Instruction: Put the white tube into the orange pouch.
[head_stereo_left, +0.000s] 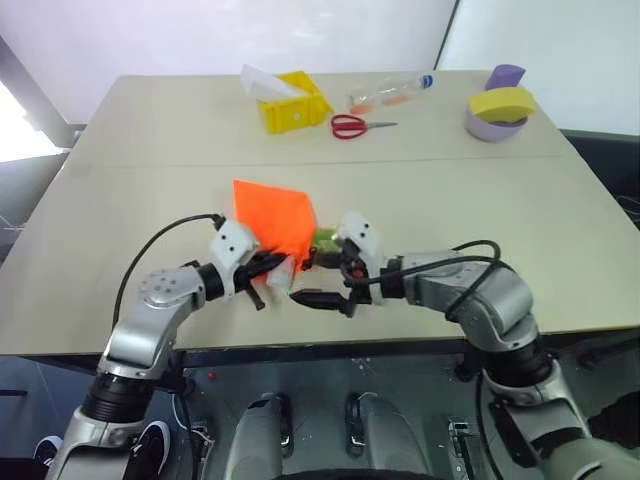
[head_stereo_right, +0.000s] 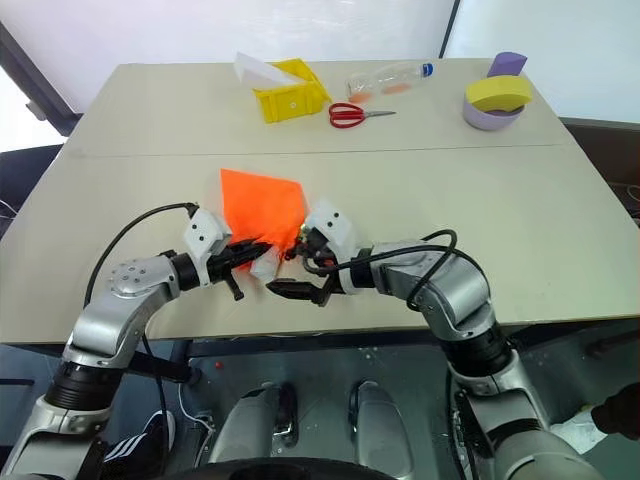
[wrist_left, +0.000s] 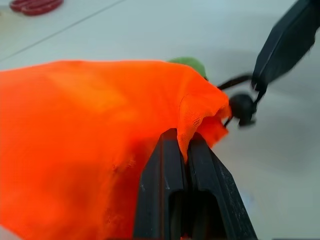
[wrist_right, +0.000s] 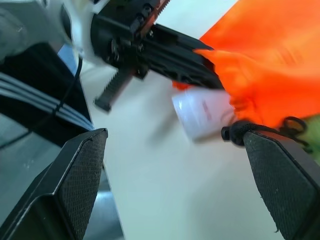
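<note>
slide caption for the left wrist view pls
Left gripper shut on the orange pouch's rim, green ring behind.

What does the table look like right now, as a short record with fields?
left tool: shut on the orange pouch, pinching its rim
right tool: open, holding nothing
white tube: partly inside the pouch mouth, one end sticking out
pouch cord: dark, caught over a finger of the right tool by the opening
far side of table: yellow box, red scissors, clear plastic bottle

Lab-like test room: plain beige table (head_stereo_left: 560, 230), white walls, staged props, scissors (head_stereo_left: 355, 126).
</note>
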